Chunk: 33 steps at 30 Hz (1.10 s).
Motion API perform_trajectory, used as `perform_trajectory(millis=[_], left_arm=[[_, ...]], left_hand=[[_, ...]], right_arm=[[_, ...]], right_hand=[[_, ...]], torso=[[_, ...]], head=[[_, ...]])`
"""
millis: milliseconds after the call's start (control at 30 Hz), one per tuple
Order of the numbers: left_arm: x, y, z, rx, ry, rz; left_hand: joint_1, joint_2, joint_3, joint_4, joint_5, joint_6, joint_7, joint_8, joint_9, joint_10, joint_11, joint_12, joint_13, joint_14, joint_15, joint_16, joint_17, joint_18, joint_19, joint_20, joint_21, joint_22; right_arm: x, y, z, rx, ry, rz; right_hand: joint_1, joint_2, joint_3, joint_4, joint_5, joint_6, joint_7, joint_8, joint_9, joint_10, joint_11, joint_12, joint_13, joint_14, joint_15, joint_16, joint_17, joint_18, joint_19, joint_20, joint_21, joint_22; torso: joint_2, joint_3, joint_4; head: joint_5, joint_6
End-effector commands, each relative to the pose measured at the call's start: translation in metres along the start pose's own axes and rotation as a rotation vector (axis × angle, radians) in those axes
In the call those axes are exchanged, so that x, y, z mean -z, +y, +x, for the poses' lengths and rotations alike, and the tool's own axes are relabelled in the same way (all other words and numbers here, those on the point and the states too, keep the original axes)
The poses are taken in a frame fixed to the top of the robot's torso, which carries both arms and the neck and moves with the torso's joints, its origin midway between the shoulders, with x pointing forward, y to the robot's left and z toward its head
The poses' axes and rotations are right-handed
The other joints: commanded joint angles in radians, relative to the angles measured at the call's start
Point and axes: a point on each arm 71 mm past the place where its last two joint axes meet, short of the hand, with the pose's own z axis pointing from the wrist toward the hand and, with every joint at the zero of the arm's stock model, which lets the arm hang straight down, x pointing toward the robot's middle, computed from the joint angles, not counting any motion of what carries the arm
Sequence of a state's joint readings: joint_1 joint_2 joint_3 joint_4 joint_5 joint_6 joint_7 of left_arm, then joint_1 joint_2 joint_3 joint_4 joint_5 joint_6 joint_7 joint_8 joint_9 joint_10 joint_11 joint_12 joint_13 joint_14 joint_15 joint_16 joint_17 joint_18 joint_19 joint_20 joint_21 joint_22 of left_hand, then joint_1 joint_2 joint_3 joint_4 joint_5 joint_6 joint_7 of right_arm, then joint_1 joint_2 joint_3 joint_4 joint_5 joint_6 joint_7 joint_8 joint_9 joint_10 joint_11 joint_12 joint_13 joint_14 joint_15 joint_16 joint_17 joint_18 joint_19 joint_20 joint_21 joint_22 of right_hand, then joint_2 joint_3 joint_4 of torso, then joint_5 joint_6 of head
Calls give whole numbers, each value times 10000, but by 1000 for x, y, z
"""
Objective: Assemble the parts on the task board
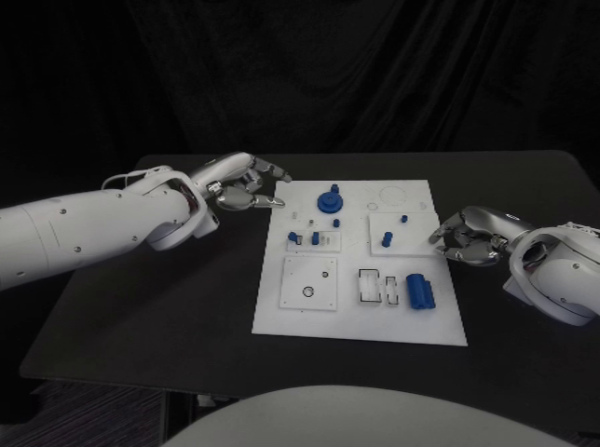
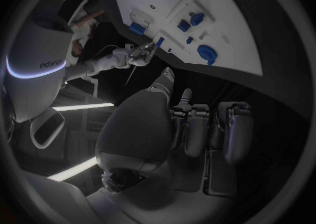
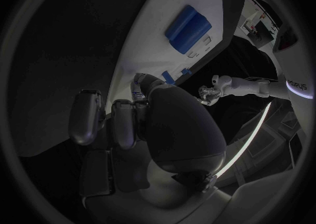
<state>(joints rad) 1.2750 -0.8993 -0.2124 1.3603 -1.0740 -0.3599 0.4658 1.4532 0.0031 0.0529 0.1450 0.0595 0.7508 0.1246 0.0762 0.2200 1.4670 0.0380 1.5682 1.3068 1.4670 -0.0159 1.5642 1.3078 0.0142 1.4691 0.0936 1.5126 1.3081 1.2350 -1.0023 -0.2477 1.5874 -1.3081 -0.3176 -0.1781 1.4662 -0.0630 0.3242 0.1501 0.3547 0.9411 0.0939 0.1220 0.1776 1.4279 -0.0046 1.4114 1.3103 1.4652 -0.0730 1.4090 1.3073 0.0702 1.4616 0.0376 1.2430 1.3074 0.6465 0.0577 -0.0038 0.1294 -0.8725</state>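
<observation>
The white task board (image 1: 361,317) lies mid-table. On it stand a round blue part (image 1: 330,200), several small blue pegs (image 1: 314,238) and a blue block (image 1: 420,291). My left hand (image 1: 247,188) hovers by the board's far left corner, fingers curled in with nothing in them. In its wrist view that hand (image 2: 197,124) sits short of the board (image 2: 197,2) and the round part (image 2: 206,54). My right hand (image 1: 468,238) is at the board's right edge with its fingers curled in. It holds nothing. The right wrist view shows this hand (image 3: 125,124) near the block (image 3: 187,28).
Black table (image 1: 153,298) extends around the board on all sides. Square white inserts (image 1: 309,279) with holes and slots lie in the board's near half. Each wrist view also catches the other hand across the board (image 2: 141,52) (image 3: 209,93).
</observation>
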Motion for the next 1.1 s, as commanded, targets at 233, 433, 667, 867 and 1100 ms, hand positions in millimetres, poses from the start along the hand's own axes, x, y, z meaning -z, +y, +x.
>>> perform_trajectory(millis=[233, 433, 667, 867, 1100], left_arm=[[-24, -27, -7, -5298, 2512, 1272], [-33, -39, 5, -7204, 3755, 1890], [-37, -40, 13, -8376, 4739, 1241], [-43, -41, 18, -8713, 5161, 833], [-50, -46, 23, -8804, 5358, 818]], left_hand=[[-778, -332, -365, 1002, -53, 1210, -378, 801, 528, 1038, -323, 26, 2640, 1038, -229, 66, 2630, -142, 1017, -171, 582, 2627], [-1717, -988, 332, 1466, -90, 1499, -588, 1070, 1133, 1038, -490, 26, 2640, 1038, -397, 66, 2630, -142, 1017, -360, 582, 2627], [-1846, -1268, 1104, 1434, -46, 1497, -512, 1229, 1757, 1038, -481, 26, 2640, 1038, -412, 66, 2630, -142, 1017, -398, 582, 2627], [-1545, -1293, 1415, 1163, 281, 1393, -434, 1233, 2111, 1038, -406, 26, 2640, 1038, -361, 66, 2630, -142, 1017, -354, 582, 2627], [-1302, -1182, 1570, 615, 1653, 1216, -420, 1149, 2565, 1038, -388, 26, 2640, 1038, -344, 66, 2630, -142, 1017, -330, 582, 2627]], right_arm=[[-1, 3, -2, -112, -370, -142], [-1, 4, -2, -144, -378, -187], [-3, 6, -1, -175, -353, -210], [-5, 8, 0, -178, -325, -258], [-6, 11, 0, -187, -336, -384]], right_hand=[[-83, -10, -69, 73, 16, 71, 31, 18, 3, 63, 5, 43, 930, 687, 41, 73, 1249, -55, 44, 27, 74, 1782], [-93, -12, -74, 80, 13, 73, 32, 17, 3, 67, 6, 47, 933, 688, 41, 73, 1249, -56, 46, 28, 79, 1783], [-110, -5, -79, 96, 18, 69, 34, 12, 1, 79, 6, 57, 943, 691, 41, 80, 1254, -58, 50, 28, 88, 1786], [-133, 8, -83, 118, 31, 68, 35, 8, -1, 85, 7, 61, 946, 693, 42, 83, 1255, -60, 55, 28, 100, 1788], [-145, 32, -81, 134, 59, 98, 33, 20, 4, 105, 5, 81, 965, 699, 41, 98, 1267, -66, 68, 28, 133, 1797]], torso=[[17, 19, -4], [8, 52, -72], [61, 12, -125], [79, -39, -134], [90, -43, -169]], head=[[17, -1], [17, -1], [45, -1], [90, -1], [183, -1]])
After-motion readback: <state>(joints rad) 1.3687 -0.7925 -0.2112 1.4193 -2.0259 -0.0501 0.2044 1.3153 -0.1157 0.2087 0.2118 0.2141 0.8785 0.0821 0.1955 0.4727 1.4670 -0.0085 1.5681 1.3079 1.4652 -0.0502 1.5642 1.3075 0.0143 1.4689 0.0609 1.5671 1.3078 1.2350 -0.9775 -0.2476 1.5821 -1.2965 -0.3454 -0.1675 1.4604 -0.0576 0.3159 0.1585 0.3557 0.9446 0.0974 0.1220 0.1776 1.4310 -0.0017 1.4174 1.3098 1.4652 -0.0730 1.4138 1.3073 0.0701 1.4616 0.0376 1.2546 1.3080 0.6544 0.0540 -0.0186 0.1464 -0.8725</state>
